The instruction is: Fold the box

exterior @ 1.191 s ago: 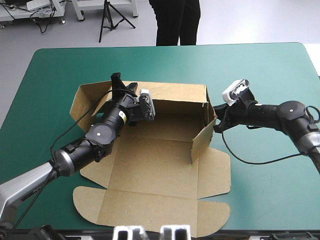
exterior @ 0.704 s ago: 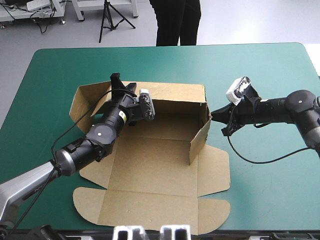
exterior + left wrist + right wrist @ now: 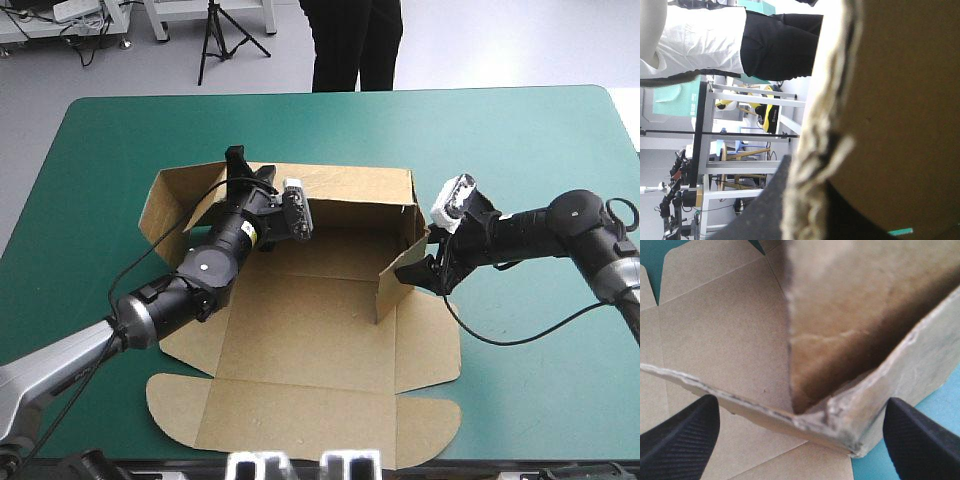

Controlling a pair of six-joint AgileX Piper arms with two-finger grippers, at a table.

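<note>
You've got black barrel segments on your left arm (image 3: 200, 270), yellow label midway, silver tube down at eight o'clock; right arm (image 3: 560, 225) black, round-jointed, its pincer fingers (image 3: 680, 440) finely ribbed.

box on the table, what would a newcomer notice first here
The brown box stands half-built in the middle of the teal-green cover, its far and right walls raised and its lid flat toward the near edge. The left gripper pinches the far wall's top edge. The right gripper has its jaws open at the right wall, a bent corner of board between them.
</note>
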